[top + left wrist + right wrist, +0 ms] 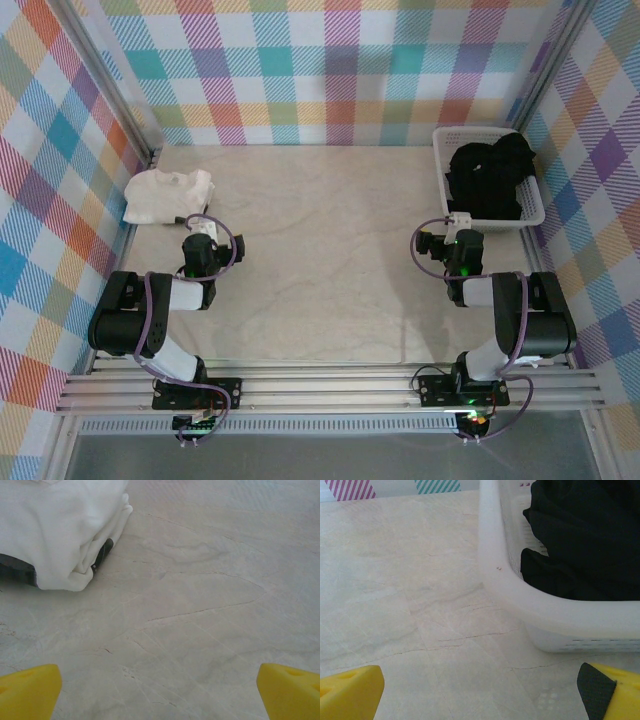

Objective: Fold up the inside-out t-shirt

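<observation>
While it lies bunched, t-shirt (490, 178), in basket (500, 221)

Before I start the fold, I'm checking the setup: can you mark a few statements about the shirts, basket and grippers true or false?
1. The black shirt lies bunched in the basket. True.
2. The basket stands at the far left of the table. False: it stands at the far right.
3. The white shirt is in the basket too. False: it lies on the table at the far left.
4. The left gripper and right gripper are open and empty. True.
5. The right gripper touches the black shirt. False: it sits short of the basket's near corner, apart from the shirt.
</observation>
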Motion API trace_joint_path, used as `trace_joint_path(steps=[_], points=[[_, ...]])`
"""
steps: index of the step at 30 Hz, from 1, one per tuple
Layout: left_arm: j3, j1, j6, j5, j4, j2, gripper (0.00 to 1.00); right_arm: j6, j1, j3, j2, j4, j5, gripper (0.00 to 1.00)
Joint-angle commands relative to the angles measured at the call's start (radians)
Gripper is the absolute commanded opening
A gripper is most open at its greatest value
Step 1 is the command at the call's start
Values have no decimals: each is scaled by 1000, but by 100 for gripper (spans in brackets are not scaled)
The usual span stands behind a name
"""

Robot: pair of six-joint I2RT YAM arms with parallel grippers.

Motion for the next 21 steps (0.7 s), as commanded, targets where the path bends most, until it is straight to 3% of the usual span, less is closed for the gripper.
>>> trace_joint_path(steps=[1,9,11,14,17,21], points=[[18,-5,12,7,20,0,100,-16,5,17,5,23,-20,99],[16,-5,3,-15,2,-28,100,-14,5,8,-3,39,-7,100],[25,-5,-22,-67,-101,-116,100,-3,7,3,-56,-3,19,100],[79,-5,-169,-207,-409,-295,100,57,5,15,-206,-165,136,100],[98,-5,-294,-214,-596,-470,100,217,3,16,-392,-347,249,100],[154,-3,-338,-146,-697,-608,100,304,11,76,-600,-542,38,98]])
